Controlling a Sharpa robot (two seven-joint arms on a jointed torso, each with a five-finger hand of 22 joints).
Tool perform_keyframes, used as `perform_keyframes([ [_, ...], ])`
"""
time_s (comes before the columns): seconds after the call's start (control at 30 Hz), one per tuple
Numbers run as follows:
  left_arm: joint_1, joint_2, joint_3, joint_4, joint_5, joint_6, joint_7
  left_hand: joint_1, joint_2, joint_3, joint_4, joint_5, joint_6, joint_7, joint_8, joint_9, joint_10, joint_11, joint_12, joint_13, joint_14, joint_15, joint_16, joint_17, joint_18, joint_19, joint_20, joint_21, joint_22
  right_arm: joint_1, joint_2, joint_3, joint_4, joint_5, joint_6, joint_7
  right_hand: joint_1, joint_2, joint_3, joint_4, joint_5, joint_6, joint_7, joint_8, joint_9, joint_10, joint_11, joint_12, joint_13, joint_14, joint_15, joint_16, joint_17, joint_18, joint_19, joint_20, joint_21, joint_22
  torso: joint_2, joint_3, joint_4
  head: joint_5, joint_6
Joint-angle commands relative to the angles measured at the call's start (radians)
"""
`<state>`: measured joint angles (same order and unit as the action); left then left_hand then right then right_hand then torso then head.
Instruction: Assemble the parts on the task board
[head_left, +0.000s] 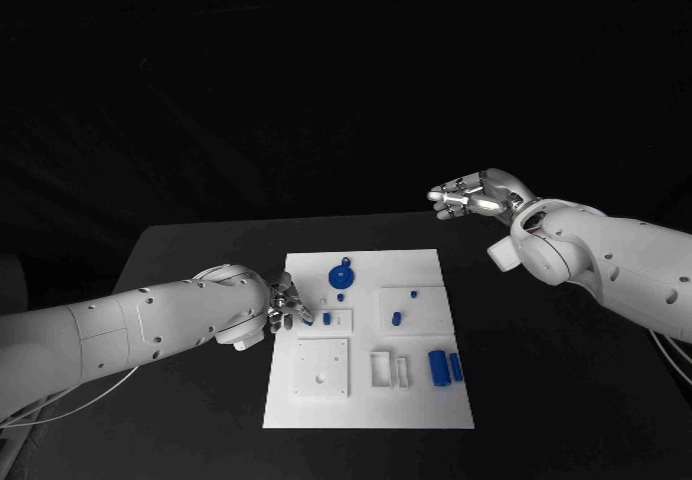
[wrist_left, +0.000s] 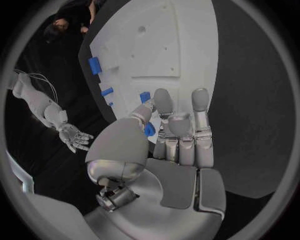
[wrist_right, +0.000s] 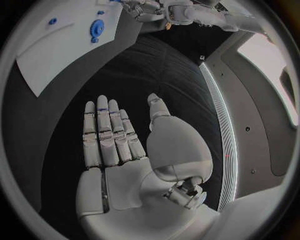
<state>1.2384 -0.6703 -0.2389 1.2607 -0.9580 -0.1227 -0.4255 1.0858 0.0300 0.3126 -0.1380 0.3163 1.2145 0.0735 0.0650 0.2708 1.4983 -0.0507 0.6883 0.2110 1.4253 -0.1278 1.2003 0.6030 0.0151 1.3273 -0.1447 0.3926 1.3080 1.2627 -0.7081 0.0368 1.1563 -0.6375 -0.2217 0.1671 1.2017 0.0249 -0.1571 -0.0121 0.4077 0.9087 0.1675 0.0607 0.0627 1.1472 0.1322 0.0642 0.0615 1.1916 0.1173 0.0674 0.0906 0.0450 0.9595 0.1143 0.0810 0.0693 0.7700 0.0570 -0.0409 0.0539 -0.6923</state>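
Head view: a white task board (head_left: 368, 400) is seen lying in the middle of a black table (head_left: 188, 250), with small blue parts set on it, among them a round blue disc (head_left: 342, 277) near the far end, a small blue peg (head_left: 394, 319) in a square recess and two blue cylinders (head_left: 444, 367) side by side toward the near right. The left hand (head_left: 284, 308) is held low at the board's left edge, its fingers reaching over a small blue piece (head_left: 326, 318) just beside them. In the left wrist view that blue piece (wrist_left: 149, 129) is seen between the thumb and the fingers (wrist_left: 164, 102), though whether it is actually pinched cannot be told. The right hand (head_left: 476, 195) is raised well apart from the board, beyond its far right corner, fingers spread and nothing held, as the flat open palm (wrist_right: 122, 170) confirms. For a good grasp, the fingertips are best closed squarely on the piece's sides and the piece lifted straight, so that neighbouring parts are not nudged.
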Motion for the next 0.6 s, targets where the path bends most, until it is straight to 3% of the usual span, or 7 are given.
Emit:
perform_keyframes([
  [0.03, -0.004, -0.001, -0.001, 0.011, -0.008, -0.018, 0.008, 0.004, 0.013, 0.006, -0.001, -0.004, 0.237, -0.108, 0.003, -0.001, 0.017, -0.038, 0.006, -0.001, -0.002, -0.002, 0.004, -0.001, -0.005, -0.008, 0.000, 0.004, 0.019, -0.001, 0.001, 0.000, 0.000, 0.001, 0.013, 0.008, -0.003, 0.000, 0.000, 0.006, 0.006, -0.006, 0.003, -0.001, -0.002, -0.008, -0.001, -0.003, -0.001, -0.007, -0.002, -0.005, -0.002, -0.007, -0.008, 0.000, 0.000, -0.001, -0.001, 0.0000, -0.0013, 0.001, 0.000],
  [0.37, -0.010, -0.024, -0.001, 0.044, -0.005, -0.108, 0.034, -0.013, 0.024, 0.025, -0.021, 0.015, 0.244, -0.109, 0.004, -0.001, 0.017, -0.040, 0.013, 0.002, -0.001, -0.001, 0.020, 0.011, -0.001, -0.009, 0.003, 0.010, 0.019, -0.002, -0.002, 0.000, 0.002, 0.001, 0.012, 0.008, -0.004, 0.000, -0.001, 0.007, 0.006, -0.007, 0.003, -0.001, -0.002, -0.008, -0.001, -0.003, -0.001, -0.007, -0.002, -0.005, -0.002, -0.008, -0.008, 0.000, 0.000, -0.002, 0.000, -0.0001, 0.0009, -0.001, 0.000],
  [0.6, -0.014, -0.031, -0.001, 0.056, 0.004, -0.123, 0.038, -0.035, 0.034, 0.036, -0.040, 0.030, 0.246, -0.110, 0.004, 0.001, 0.017, -0.040, 0.017, 0.005, -0.002, -0.002, 0.027, 0.017, -0.001, -0.011, 0.003, 0.015, 0.019, -0.002, -0.003, 0.000, 0.003, 0.001, 0.012, 0.008, -0.004, 0.000, -0.001, 0.007, 0.006, -0.007, 0.003, -0.001, -0.002, -0.008, -0.001, -0.003, -0.001, -0.007, -0.002, -0.005, -0.002, -0.008, -0.008, 0.000, 0.000, -0.002, 0.000, 0.0003, -0.0009, 0.000, -0.001],
])
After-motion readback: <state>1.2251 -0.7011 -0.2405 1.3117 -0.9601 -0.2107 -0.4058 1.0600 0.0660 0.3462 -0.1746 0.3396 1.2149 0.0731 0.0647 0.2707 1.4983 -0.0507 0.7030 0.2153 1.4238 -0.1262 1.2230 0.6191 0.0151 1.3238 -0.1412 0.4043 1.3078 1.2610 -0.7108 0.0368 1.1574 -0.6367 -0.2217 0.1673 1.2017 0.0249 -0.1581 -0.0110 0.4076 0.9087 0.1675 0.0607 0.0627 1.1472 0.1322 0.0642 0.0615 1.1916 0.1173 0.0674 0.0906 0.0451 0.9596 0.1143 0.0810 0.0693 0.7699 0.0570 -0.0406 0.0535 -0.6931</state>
